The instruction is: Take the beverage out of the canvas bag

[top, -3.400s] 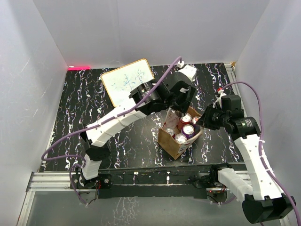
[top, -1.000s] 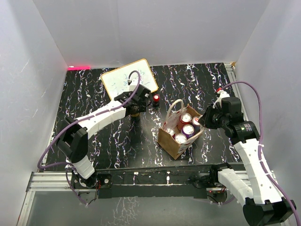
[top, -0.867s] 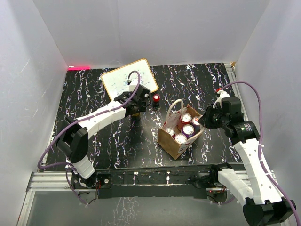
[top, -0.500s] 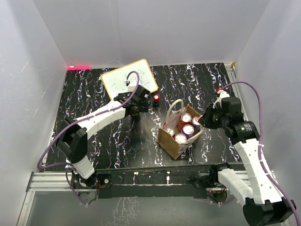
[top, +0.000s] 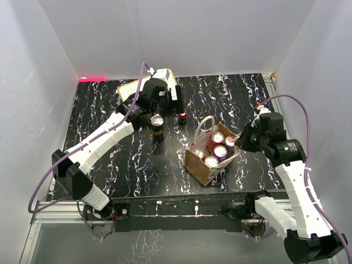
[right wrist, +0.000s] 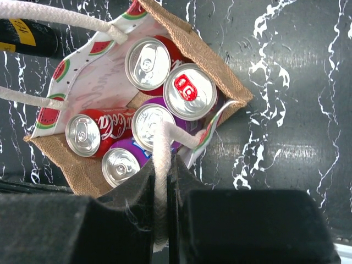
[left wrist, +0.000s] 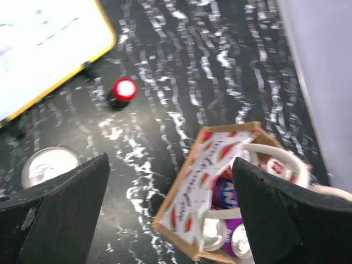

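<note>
- Canvas bag [top: 197,166], lower centre on the desk [top: 110,165], holds several cans [right wrist: 190,91].
- Right end effector [top: 240,141] pinches its cord handle [right wrist: 160,148]; a slip could tip the bag.
- Farther up, the left end effector [left wrist: 169,160] is spread above a standing can [top: 158,125] and might knock it.

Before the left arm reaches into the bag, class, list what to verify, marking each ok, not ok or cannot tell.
Left tool empty, jaws open: ok.
Right tool shut on a cord handle: ok.
Canvas bag upright, mouth open: ok.
Cans inside show their tops: ok.
Dark can stands on the table, apart from the bag: ok.
Left tool above the bag: not ok, it is off to one side.
</note>
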Robot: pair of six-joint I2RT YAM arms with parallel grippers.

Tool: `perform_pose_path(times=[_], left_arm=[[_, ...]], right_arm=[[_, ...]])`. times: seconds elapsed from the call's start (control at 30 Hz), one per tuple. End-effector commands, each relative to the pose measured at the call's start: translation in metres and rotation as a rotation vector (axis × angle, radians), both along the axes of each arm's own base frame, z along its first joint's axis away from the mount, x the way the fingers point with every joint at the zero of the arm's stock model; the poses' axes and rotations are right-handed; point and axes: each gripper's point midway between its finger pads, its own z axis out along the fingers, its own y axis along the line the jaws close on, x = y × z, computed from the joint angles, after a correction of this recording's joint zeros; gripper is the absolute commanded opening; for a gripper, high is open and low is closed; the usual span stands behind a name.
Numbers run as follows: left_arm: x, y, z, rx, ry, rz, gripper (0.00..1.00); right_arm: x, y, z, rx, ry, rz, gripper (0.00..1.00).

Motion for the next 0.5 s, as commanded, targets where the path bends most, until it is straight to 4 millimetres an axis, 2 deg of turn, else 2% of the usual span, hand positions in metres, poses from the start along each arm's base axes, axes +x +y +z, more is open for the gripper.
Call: perform_pose_path(times=[0.0, 0.13, 0.27, 0.33, 0.47], left_arm=[[-0.019, -0.046, 0.046, -0.164, -0.04, -0.223, 0.9], [-0.044, -0.077, 0.051, -0.136, -0.066, -0.332, 0.88], [-0.073, -0.104, 0.06, -0.111, -0.116, -0.43, 0.89], [-0.09, -0.117, 0.066, -0.065, -0.163, -0.476, 0.94], [-0.125, -0.138, 0.06, 0.02, -0.223, -0.562, 0.97]], right_arm=[[-0.008, -0.009, 0.009, -0.009, 0.031, -0.082, 0.1], [-0.018, -0.013, -0.002, -0.013, 0.092, -0.123, 0.11], [-0.033, -0.022, -0.026, -0.048, 0.211, -0.18, 0.11], [-0.036, -0.019, -0.029, -0.035, 0.219, -0.166, 0.11], [-0.039, -0.023, -0.025, -0.031, 0.185, -0.2, 0.11]])
